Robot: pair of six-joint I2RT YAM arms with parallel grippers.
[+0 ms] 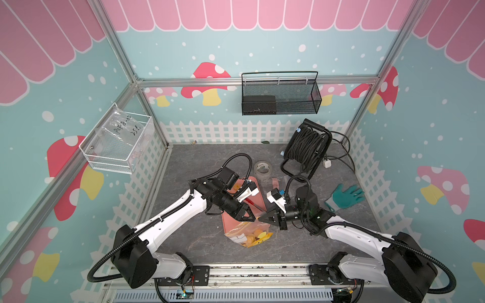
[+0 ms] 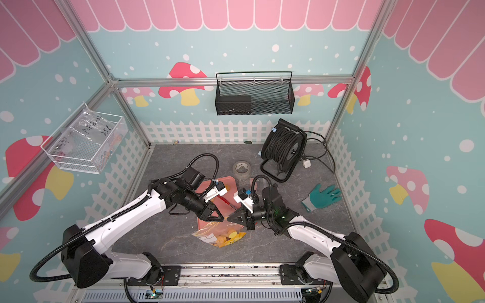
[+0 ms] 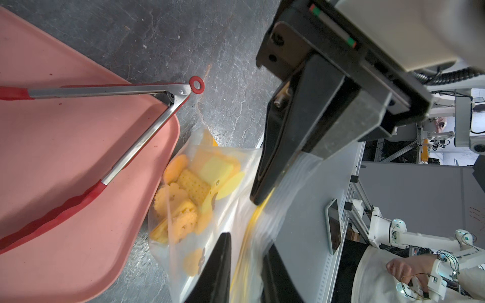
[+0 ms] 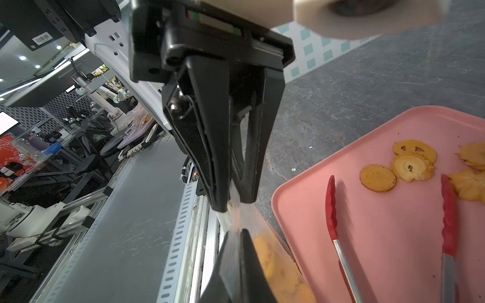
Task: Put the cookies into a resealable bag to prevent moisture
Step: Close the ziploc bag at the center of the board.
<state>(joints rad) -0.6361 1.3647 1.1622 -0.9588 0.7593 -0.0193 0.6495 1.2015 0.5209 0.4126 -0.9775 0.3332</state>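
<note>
1. The booth has mushroom-and-fence wallpaper, and the floor of it is a grey stone-look table (image 1: 199,241).
2. The right claw (image 3: 259,201) is pinched tight on the top edge of the bag (image 1: 248,236).
3. The left claw (image 4: 232,206) faces it tip to tip. Its jaws are narrow, with bag film between them. I cannot tell whether it really grips.
4. Done, by my reckoning: most of the cookies (image 3: 181,202) are inside the bag. It lies below the claws on the base side, with its mouth up at their tips.
5. Left to do: a handful of loose cookies (image 4: 409,165) lie on the tray (image 3: 65,157), beyond the claws toward its far end.
6. The zip strip between the claws is a blur, so I cannot say whether the mouth is sealed. Sealing would be the last step.
7. The tongs (image 3: 141,141) lie spread open on the tray just past the claws. Neither claw holds them.
8. The other containers hang well away from both claws:
   - A white basket (image 1: 105,160) on the wall on the left claw's side holds a clear bag (image 1: 123,131) with handwriting on it.
   - A black basket (image 1: 299,99) on the back wall holds a dark box (image 1: 258,101) at one end. The rest of it looks bare through the mesh.
9. Beyond the right claw sit a tape roll (image 1: 262,170), a cable reel (image 1: 305,147) and a green glove (image 1: 346,195). None of them holds any cookies.
</note>
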